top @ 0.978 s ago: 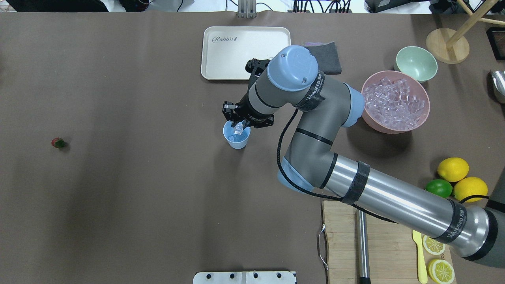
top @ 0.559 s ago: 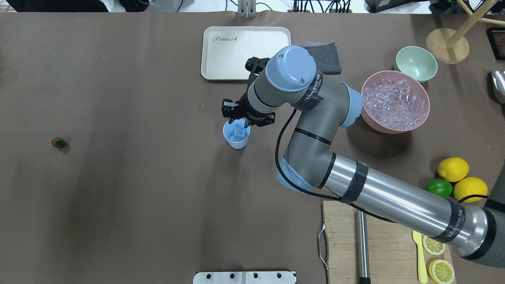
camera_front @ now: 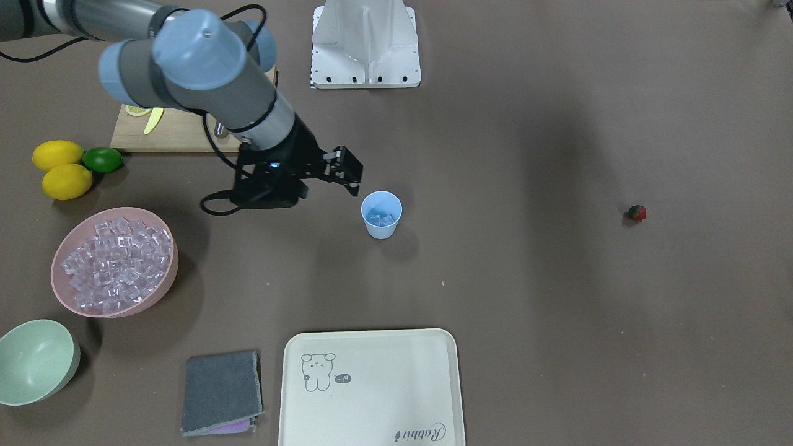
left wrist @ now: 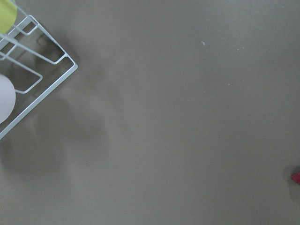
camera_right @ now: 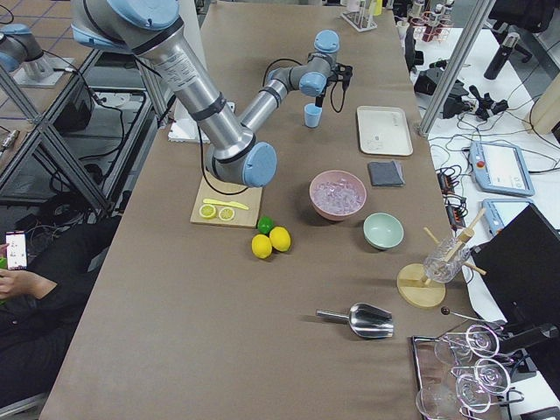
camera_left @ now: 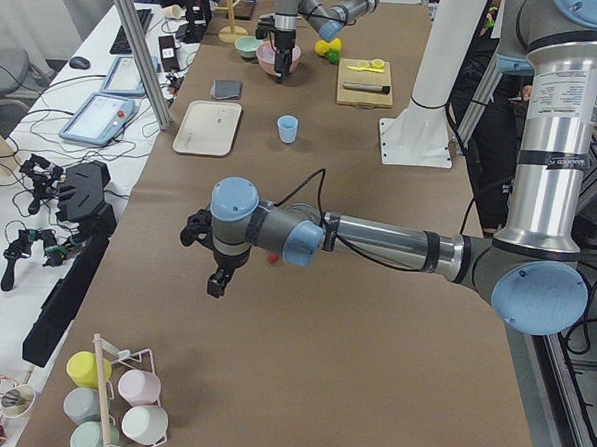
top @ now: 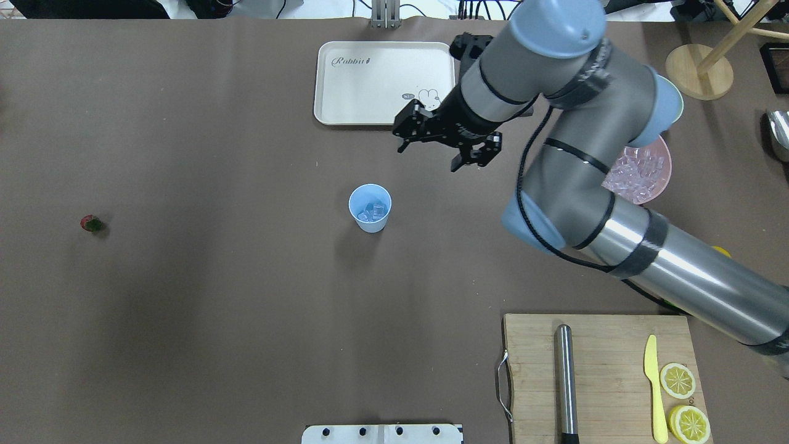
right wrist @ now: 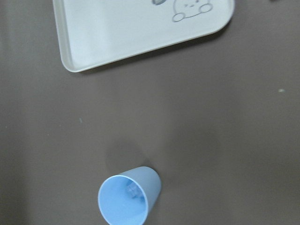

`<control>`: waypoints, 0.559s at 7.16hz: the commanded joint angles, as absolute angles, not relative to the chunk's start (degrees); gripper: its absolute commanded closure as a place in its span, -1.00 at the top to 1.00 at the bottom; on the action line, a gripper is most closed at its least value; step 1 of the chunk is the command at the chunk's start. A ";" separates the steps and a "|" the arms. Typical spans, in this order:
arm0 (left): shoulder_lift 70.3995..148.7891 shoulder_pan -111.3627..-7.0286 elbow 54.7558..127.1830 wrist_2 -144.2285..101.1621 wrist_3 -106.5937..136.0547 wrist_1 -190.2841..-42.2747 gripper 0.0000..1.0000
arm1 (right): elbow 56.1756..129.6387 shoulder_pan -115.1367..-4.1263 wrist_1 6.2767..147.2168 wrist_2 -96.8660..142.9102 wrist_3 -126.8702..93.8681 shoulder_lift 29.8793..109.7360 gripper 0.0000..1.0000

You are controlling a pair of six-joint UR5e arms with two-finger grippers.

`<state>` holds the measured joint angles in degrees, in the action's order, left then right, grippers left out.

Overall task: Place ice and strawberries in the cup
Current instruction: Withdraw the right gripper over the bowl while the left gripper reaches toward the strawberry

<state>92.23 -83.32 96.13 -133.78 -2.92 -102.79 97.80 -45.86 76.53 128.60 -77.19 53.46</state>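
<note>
Ice [top: 373, 211] is already in the light-blue cup [top: 370, 208], which stands upright mid-tabletop [top: 216, 308]. The strawberry [top: 91, 223] lies alone, well apart at 9 o'clock from the cup in the overhead view, so it is likely your next pick. The right tool [top: 428, 159] hangs at about 1–2 o'clock of the cup, toward the tray [top: 345, 86], with its jaws apart and nothing in them. The pink bowl [top: 641, 176] of cubes is half hidden behind that arm. The left tool [camera_left: 203, 259] shows only in the side view, near the strawberry, and you cannot tell whether its jaws are apart or together. Its wrist camera catches just a red sliver at the 4 o'clock edge. Shift that way until the berry is centred, then come straight down and pinch its sides lightly, as it probably rolls and bruises easily. Carry it over the cup's rim and let go low. Keep the right arm away from the cup.
</note>
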 commanded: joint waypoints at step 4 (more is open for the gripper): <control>90.47 -71.13 101.05 -132.46 20.04 -114.74 0.97 | 102.66 -60.97 77.34 136.83 -52.53 71.78 0.98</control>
